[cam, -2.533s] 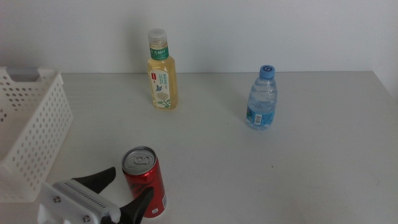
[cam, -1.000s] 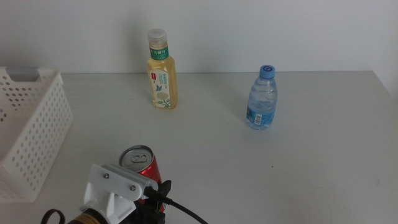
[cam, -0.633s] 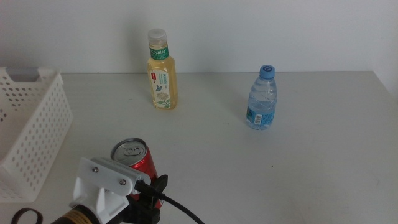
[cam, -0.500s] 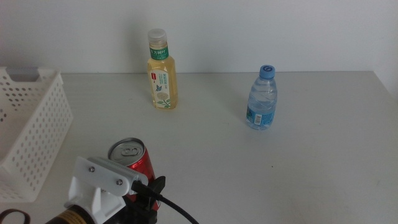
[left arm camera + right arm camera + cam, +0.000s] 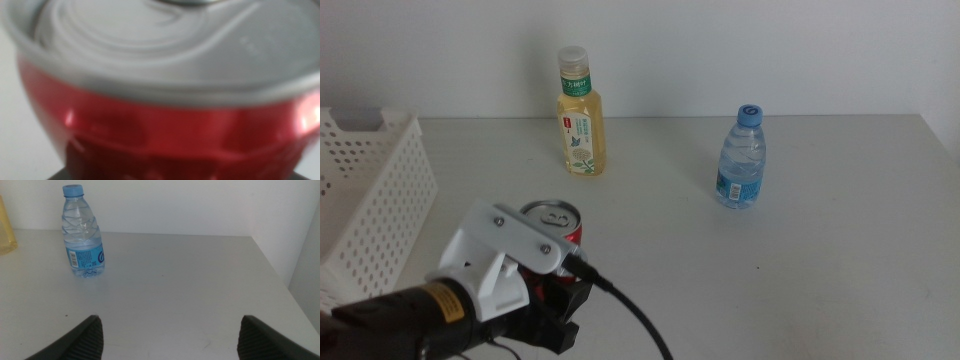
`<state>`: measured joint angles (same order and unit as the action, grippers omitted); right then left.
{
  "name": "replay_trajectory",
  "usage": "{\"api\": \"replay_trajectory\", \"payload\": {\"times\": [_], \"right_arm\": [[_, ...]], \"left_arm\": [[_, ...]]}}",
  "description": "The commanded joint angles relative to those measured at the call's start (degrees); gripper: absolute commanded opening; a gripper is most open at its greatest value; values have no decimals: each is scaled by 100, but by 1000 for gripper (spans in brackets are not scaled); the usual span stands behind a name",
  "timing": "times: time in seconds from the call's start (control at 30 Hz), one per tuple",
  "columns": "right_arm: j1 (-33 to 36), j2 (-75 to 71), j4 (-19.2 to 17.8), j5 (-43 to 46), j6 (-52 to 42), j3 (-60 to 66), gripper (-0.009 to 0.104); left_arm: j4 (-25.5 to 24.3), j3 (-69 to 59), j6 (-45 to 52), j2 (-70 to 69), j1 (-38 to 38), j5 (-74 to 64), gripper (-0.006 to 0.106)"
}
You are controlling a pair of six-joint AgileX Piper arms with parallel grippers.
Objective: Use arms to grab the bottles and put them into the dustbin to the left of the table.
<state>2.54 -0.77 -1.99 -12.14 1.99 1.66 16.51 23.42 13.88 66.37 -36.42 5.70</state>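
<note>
Middle view: left gripper (image 5: 552, 318) pinches red soda can (image 5: 557, 222) around its upper-middle body; hold could tip, slipping before dustbin (image 5: 370, 215).

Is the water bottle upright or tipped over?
Upright: the water bottle stands on its base on the table, blue cap on top.

The left arm's white housing (image 5: 510, 262) hides most of the red can (image 5: 556, 222).
</note>
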Motion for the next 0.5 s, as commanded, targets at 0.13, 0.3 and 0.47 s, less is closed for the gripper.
{"api": "replay_trajectory", "payload": {"times": [0.13,0.3,0.47], "right_arm": [[-31,-124,-70,432,-49,-60,71],[-31,-124,-70,432,-49,-60,71],[-31,-124,-70,432,-49,-60,71]], "left_arm": [[268,1619,253,-198,584,-1836,24],[111,2541,253,-39,1433,-3334,24],[-118,3283,253,241,2463,-4562,24]]}}
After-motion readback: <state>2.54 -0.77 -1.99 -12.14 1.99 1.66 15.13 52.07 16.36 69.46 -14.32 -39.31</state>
